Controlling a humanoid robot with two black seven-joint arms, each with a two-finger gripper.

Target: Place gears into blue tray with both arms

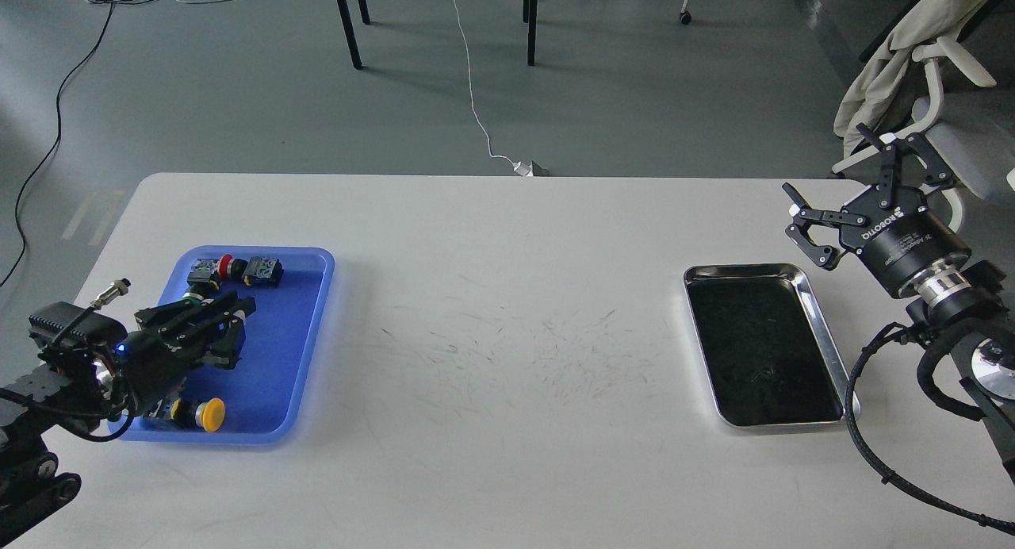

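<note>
The blue tray lies at the left of the white table and holds push-button switches. No gears show in this view; they are hidden or too small to make out. My left gripper hovers over the middle of the blue tray, pointing right. It is dark against the tray, so I cannot tell whether it holds anything. My right gripper, marked ROBOTIQ, is raised at the table's far right edge, beyond the steel tray. It is open with nothing between its fingers.
A shiny steel tray with a dark bottom lies at the right. In the blue tray are a red-capped switch, a yellow-capped one and a dark switch body. A chair stands behind the right arm.
</note>
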